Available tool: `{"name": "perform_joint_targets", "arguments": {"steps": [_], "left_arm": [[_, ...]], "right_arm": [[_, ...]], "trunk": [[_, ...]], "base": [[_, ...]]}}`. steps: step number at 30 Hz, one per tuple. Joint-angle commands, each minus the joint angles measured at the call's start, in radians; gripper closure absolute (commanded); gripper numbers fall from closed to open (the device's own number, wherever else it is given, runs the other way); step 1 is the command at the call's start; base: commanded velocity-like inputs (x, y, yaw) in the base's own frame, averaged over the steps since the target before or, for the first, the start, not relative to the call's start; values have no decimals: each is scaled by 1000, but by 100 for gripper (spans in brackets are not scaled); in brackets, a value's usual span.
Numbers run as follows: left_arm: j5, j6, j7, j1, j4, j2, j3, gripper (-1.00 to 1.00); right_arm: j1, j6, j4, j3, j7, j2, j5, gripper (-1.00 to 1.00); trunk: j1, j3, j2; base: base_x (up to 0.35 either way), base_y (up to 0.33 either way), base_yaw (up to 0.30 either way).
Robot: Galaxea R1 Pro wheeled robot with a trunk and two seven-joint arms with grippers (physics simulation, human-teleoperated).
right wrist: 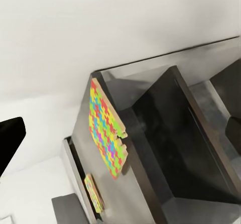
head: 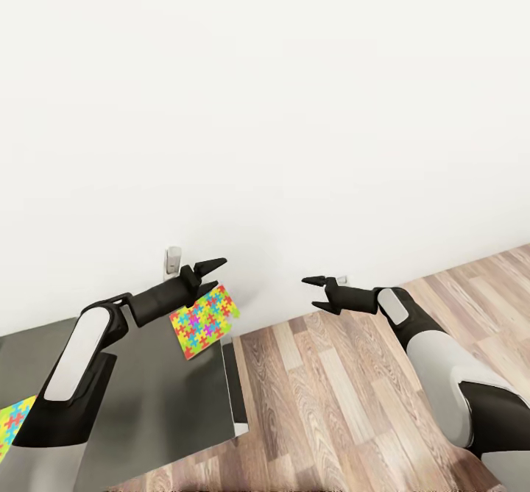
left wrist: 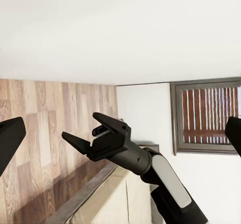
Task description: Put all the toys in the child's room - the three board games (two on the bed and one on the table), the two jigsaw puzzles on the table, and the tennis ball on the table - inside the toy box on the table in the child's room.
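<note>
a: which way does the puzzle lie?

b: flat on the grey table, near its far right corner, turned at a slant to the edges. its long axis runs from the near left up toward the wall. in the right wrist view the same puzzle shows mostly face-on as a thin board with a notched side.

a: how does it look?

b: a grid of interlocking pieces in red, yellow, green, blue and pink.

a: is there another?

b: yes, a second puzzle at the table's left, cut off by the frame and partly behind the left arm. the right wrist view shows it small and at a slant.

a: the pincers?

b: the left gripper hangs over the first puzzle's far end, fingers apart, holding nothing. the right gripper hovers over the wood floor, well clear of the table, fingers also spread and empty; the left wrist view shows it the same.

a: anything unclear?

b: a dark open space lies below the table's top; i can't make out its inside.
</note>
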Motion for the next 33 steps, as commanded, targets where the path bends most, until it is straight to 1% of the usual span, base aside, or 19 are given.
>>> {"name": "perform_joint_targets", "arguments": {"steps": [1, 10, 13, 20, 28, 29, 31, 32, 33], "left_arm": [[11, 1, 10, -1, 0, 1, -1, -100], [12, 0, 9, 0, 1, 1, -1, -100], [13, 0, 9, 0, 2, 1, -1, -100], [13, 0, 8, 0, 4, 1, -2, -100], [19, 3, 1, 0, 3, 1, -1, -100], [25, 4, -2, 0, 3, 1, -1, -100], [52, 4, -10, 0, 3, 1, 0, -100], [52, 4, -10, 0, 3, 1, 0, -100], [70, 4, -14, 0, 3, 2, 0, -100]], "right_arm": [[-1, 5, 0, -6, 5, 0, 7, -100], [-10, 6, 0, -7, 5, -5, 8, -100], [-16, 5, 2, -7, 3, -12, 7, -100], [-19, -10, 7, -8, 1, -16, 8, -100], [-17, -62, 9, -8, 9, -15, 7, -100], [-16, -69, 9, -8, 11, -15, 7, -100], [-15, -78, 9, -9, 19, -16, 7, -100], [-15, -78, 9, -9, 19, -16, 7, -100], [-14, -81, 9, -9, 28, -16, 7, -100]], "trunk": [[0, -3, -2], [0, -18, -2], [0, -23, -2], [0, -34, -2], [0, -47, -2], [0, -49, -2], [0, -52, -2], [0, -54, -2], [0, -55, -2]], "base": [[0, 0, 0], [0, 0, 0], [0, 0, 0], [0, 0, 0], [0, 0, 0], [0, 0, 0], [0, 0, 0], [0, 0, 0], [0, 0, 0]]}}
